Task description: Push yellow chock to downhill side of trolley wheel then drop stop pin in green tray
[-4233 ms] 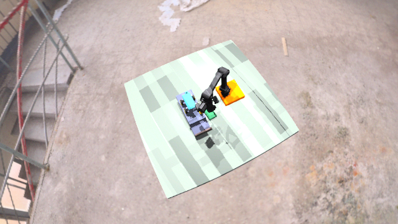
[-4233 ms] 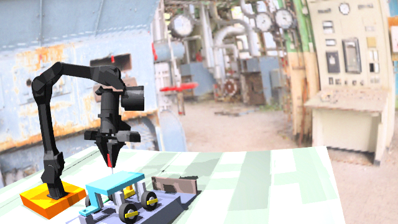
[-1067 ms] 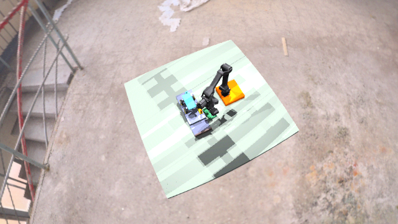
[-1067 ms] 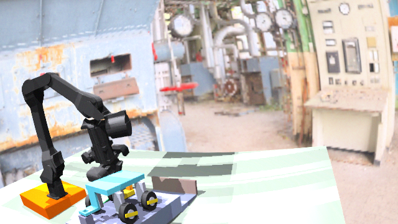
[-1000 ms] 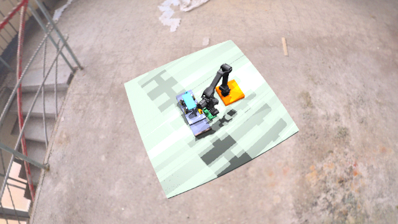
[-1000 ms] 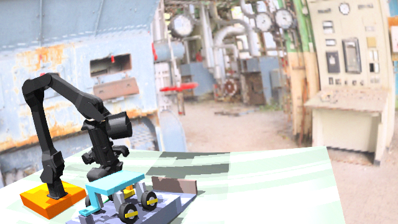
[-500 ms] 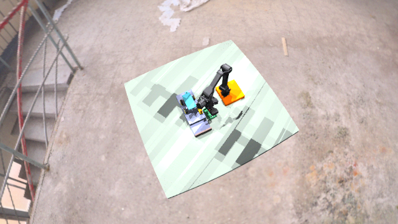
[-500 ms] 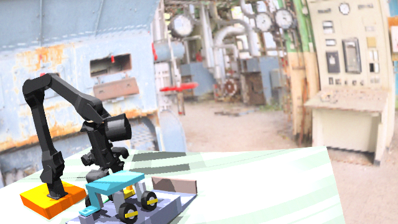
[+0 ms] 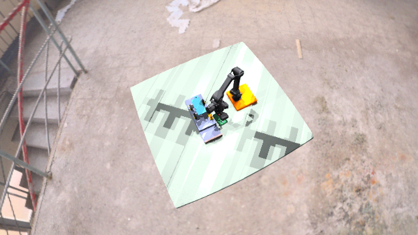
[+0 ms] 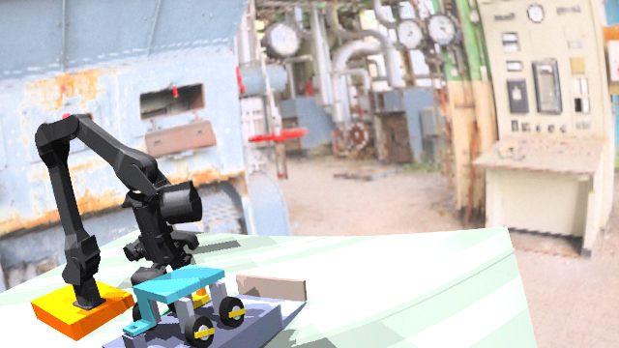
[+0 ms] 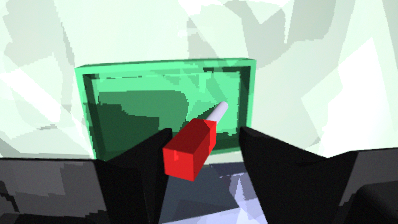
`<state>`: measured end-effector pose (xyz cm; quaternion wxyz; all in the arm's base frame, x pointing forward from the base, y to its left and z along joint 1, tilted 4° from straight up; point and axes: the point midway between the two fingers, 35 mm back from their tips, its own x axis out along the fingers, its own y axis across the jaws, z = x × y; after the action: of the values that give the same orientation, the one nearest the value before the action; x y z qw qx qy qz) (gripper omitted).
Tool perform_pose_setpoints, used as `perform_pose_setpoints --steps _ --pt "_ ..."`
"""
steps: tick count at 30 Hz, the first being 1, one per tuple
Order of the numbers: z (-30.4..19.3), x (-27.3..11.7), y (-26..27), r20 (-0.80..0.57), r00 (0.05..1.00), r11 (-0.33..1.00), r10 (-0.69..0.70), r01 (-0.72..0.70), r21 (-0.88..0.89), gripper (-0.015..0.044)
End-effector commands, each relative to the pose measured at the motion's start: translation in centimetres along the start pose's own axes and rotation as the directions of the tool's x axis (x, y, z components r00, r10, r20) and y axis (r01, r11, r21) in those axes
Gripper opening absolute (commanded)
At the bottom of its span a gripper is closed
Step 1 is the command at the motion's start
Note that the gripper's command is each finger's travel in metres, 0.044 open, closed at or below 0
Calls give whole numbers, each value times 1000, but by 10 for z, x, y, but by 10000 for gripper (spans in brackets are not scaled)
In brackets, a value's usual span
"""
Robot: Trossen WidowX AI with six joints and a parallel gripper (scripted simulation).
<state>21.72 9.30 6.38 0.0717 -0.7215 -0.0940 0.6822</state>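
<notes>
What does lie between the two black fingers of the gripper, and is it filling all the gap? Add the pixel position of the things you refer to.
The red-headed pin (image 9: 219, 114) (image 11: 188, 149) lies between the fingers, without filling the gap: the wrist view shows open space on its right.

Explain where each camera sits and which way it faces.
Top: high above the table, looking down; the whole arm shows.
Exterior: beside the table, looking across it toward old machinery; the arm shows, its end effector partly behind the trolley.
Wrist: near the end effector, looking past two black fingers at the red-headed pin and green tray.
Shared: top and exterior both show the trolley on its ramp.
</notes>
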Motion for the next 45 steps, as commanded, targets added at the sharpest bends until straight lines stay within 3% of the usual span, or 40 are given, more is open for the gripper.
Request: perform_pose_setpoints --steps 1,45 --pt "0 2 2 4 1000 1000 -5 5 -6 190" --pt "-1 13 28 4 1000 1000 -2 2 -6 190"
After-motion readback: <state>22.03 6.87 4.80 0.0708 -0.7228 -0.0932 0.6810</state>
